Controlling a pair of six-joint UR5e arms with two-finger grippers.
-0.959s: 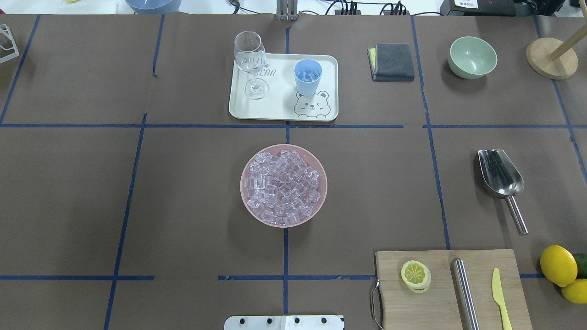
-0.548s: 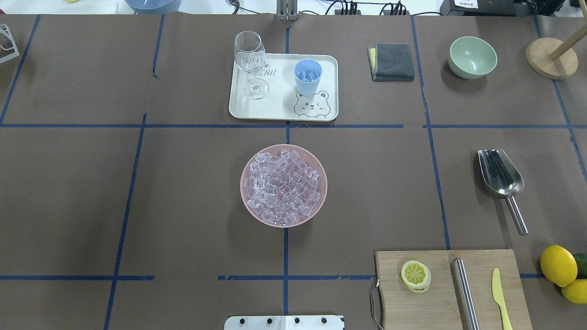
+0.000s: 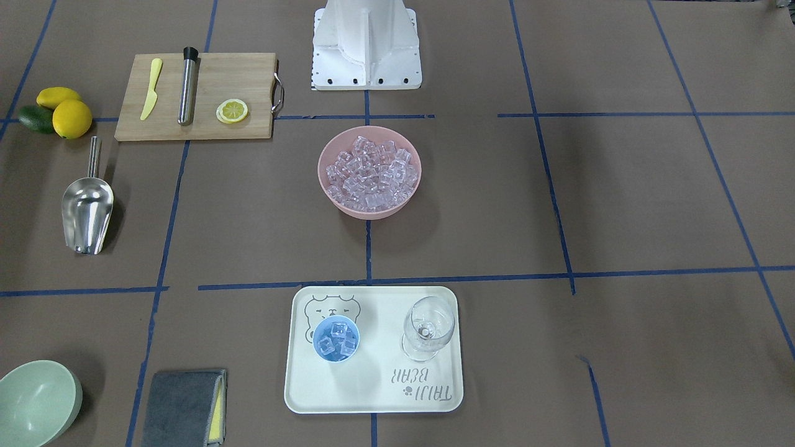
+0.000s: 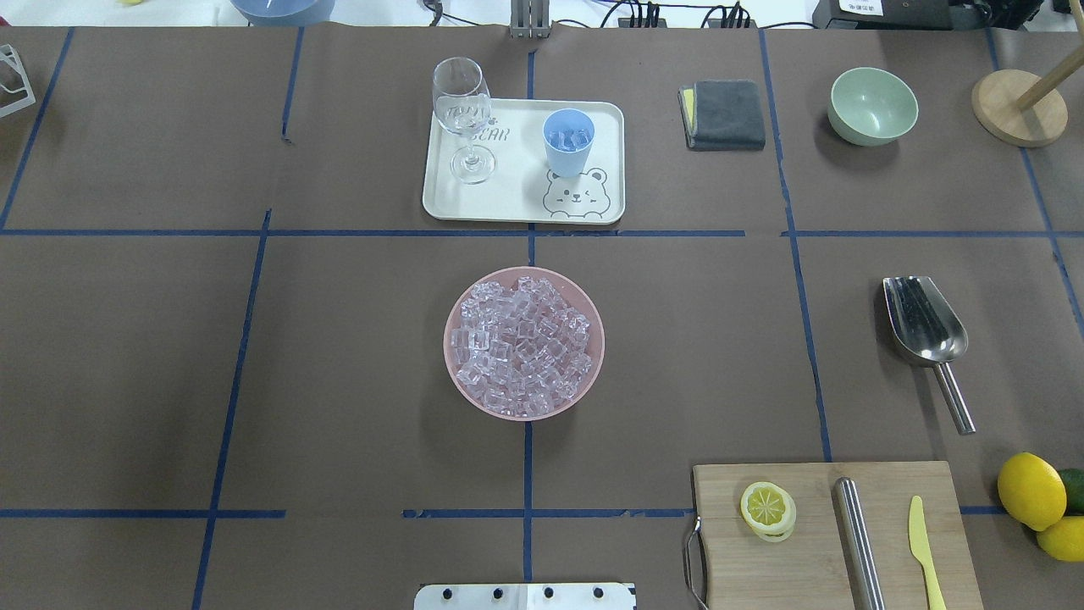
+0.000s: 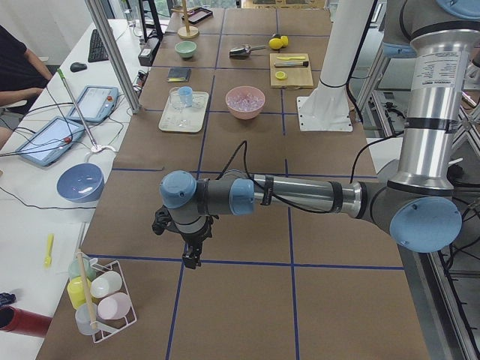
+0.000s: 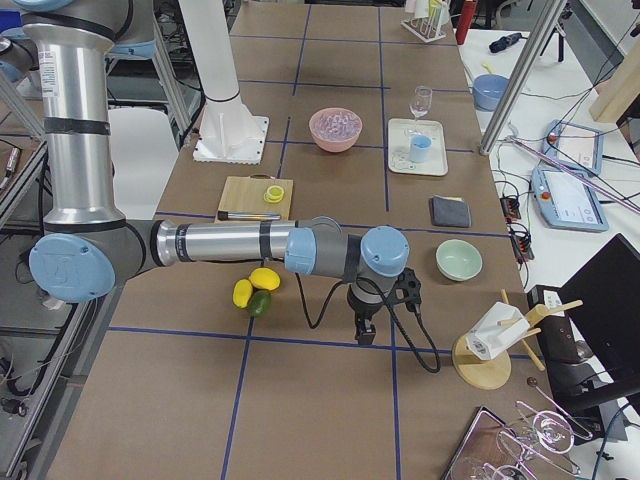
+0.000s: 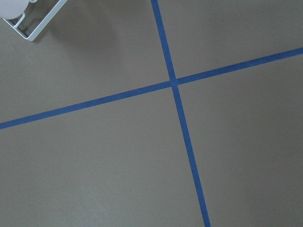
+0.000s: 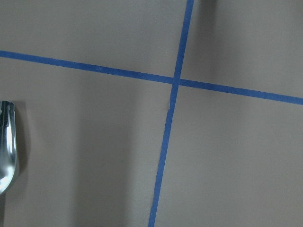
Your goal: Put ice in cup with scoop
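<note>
The ice [image 4: 523, 343] fills a pink bowl [image 4: 453, 373] at the table's middle; it also shows in the front view [image 3: 369, 171]. The light-blue cup [image 4: 568, 141] stands on a cream tray [image 4: 517, 203] and holds a few ice cubes [image 3: 336, 338]. The steel scoop [image 4: 925, 326] lies flat at the right, handle toward the robot; its edge shows in the right wrist view [image 8: 5, 146]. The left gripper [image 5: 191, 259] hangs over bare table far left. The right gripper [image 6: 365, 332] hangs far right, past the scoop. I cannot tell whether either is open.
A wine glass [image 4: 462, 114] shares the tray. A grey cloth [image 4: 724, 114], green bowl [image 4: 872, 106] and wooden stand [image 4: 1016, 106] sit at the back right. A cutting board [image 4: 813, 559] with a lemon slice, steel cylinder and yellow knife is front right, with lemons [image 4: 1031, 491] beside it.
</note>
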